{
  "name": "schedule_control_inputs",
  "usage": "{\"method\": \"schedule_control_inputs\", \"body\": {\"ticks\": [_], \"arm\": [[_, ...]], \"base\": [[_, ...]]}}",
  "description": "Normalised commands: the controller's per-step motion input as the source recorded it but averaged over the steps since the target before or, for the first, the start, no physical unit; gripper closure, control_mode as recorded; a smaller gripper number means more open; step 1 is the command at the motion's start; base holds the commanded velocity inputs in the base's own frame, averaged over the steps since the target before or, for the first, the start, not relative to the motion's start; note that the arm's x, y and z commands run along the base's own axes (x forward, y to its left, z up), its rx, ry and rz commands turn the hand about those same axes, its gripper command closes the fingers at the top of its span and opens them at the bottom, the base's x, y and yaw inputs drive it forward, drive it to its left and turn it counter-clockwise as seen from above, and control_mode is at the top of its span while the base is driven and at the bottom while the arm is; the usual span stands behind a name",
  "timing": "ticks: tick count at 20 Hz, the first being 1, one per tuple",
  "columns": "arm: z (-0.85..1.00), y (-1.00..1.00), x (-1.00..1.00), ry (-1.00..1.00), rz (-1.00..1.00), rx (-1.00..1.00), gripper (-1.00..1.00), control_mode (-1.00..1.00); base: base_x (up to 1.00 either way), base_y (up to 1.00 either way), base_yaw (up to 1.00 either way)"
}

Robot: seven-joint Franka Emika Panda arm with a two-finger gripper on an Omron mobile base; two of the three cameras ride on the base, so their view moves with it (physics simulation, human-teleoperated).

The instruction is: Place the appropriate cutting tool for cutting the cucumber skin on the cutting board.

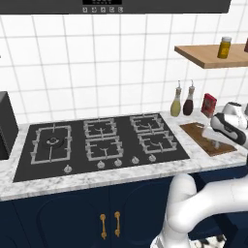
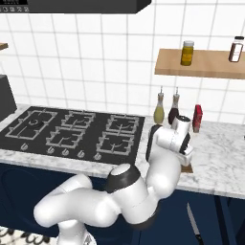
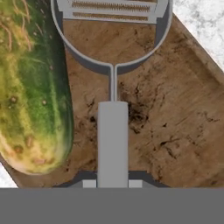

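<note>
A grey peeler (image 3: 113, 131) is being gripped by its handle in the closed end effector (image 3: 113, 183), its looped blade head being held just above the dark wooden cutting board (image 3: 175, 131). The cucumber (image 3: 33, 87) is lying on the board beside the peeler.

1. Cutting board (image 3: 175, 113): bare wood to the right of the peeler (image 3: 113, 131) in the hand view; free passage there.
2. Cucumber (image 3: 33, 87): occupies the board's left part, just beside the peeler.
3. Bottles (image 1: 182, 101) and red box (image 1: 209, 104): line the worktop (image 1: 97, 181) behind the board.
4. Wall shelf (image 1: 208, 54): overhangs that corner.
</note>
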Motion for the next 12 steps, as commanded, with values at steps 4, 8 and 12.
{"method": "schedule_control_inputs", "body": {"ticks": [4, 8, 12], "arm": [[-0.02, -0.05, 0.10, 0.00, 0.00, 0.00, 1.00, -1.00], [-0.08, 0.00, 0.03, 0.00, 0.00, 0.02, 1.00, -1.00], [-0.12, 0.00, 0.00, 0.01, 0.00, 0.01, -1.00, -1.00]], "base": [[0.00, 0.00, 0.00], [0.00, 0.00, 0.00], [0.00, 0.00, 0.00]]}}
